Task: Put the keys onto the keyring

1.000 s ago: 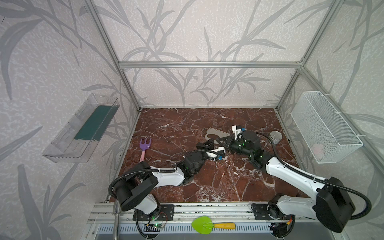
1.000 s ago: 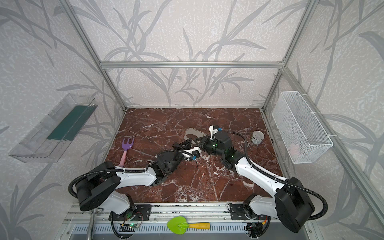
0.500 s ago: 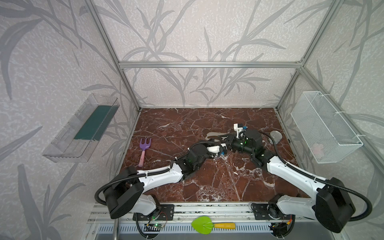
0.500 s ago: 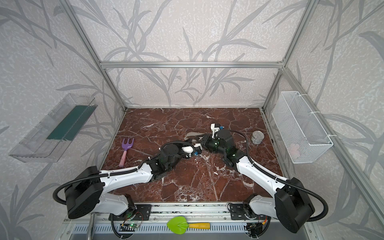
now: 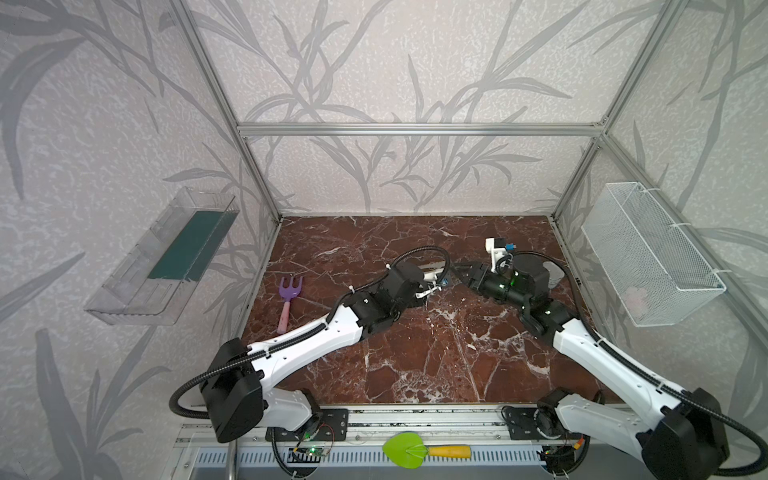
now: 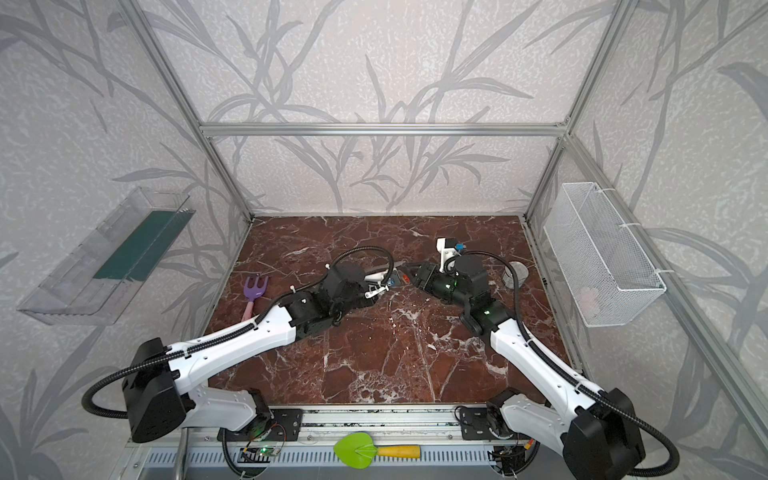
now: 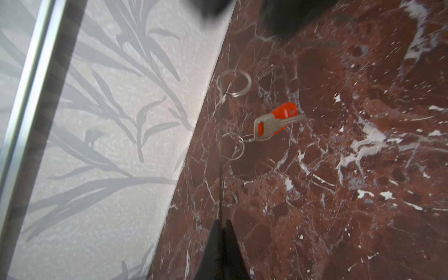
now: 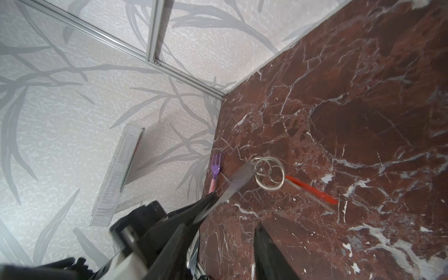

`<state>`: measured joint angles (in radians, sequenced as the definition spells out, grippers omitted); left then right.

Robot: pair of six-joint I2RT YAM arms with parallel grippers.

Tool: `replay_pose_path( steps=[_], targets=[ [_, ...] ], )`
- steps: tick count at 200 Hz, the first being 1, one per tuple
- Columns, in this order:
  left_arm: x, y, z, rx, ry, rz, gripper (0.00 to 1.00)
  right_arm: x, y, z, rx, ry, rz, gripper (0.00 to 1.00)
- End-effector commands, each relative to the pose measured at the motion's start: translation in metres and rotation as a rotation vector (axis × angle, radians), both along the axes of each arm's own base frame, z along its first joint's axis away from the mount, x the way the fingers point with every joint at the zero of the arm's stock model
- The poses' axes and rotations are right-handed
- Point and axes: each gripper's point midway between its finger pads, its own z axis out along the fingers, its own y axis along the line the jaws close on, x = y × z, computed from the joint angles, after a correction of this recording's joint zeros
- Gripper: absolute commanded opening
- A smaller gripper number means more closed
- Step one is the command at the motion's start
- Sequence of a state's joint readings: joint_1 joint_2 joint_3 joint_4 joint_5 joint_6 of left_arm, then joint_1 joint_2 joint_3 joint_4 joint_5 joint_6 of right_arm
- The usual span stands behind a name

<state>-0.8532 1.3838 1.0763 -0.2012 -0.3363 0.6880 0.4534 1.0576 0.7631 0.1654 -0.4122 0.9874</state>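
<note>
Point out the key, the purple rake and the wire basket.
key [image 7: 265, 126], left wrist view, silver head.
purple rake [image 5: 289, 292], in a top view, pronged head.
wire basket [image 5: 648, 253], in a top view, mesh wall.

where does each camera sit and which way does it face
top views: high at the front, looking down and back; left arm and right arm show.
left wrist: on the left arm, looking along shut left fingers at the keys.
right wrist: facing the left wall past one right finger, at the keyring.
both wrist views share the keys.
</note>
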Motion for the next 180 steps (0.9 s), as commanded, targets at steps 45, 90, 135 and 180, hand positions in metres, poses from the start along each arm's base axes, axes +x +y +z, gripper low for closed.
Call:
replay_pose_path(
  steps=[45,90,135,180],
  targets=[
    [-0.003,0.016,-0.011,-0.049,0.321,0.124,0.0,-0.008,-0.031,0.003,-0.041,-0.034,-0.009,0.47],
    [0.018,0.011,-0.008,-0.213,0.495,0.246,0.0,-0.008,-0.034,-0.007,-0.095,-0.044,0.001,0.47],
    [0.045,-0.012,-0.033,-0.311,0.705,0.318,0.0,-0.008,-0.033,-0.022,-0.147,-0.043,0.022,0.47],
    [0.066,-0.041,-0.053,-0.337,0.854,0.36,0.0,-0.009,-0.037,-0.028,-0.196,-0.06,0.024,0.48]
  ],
)
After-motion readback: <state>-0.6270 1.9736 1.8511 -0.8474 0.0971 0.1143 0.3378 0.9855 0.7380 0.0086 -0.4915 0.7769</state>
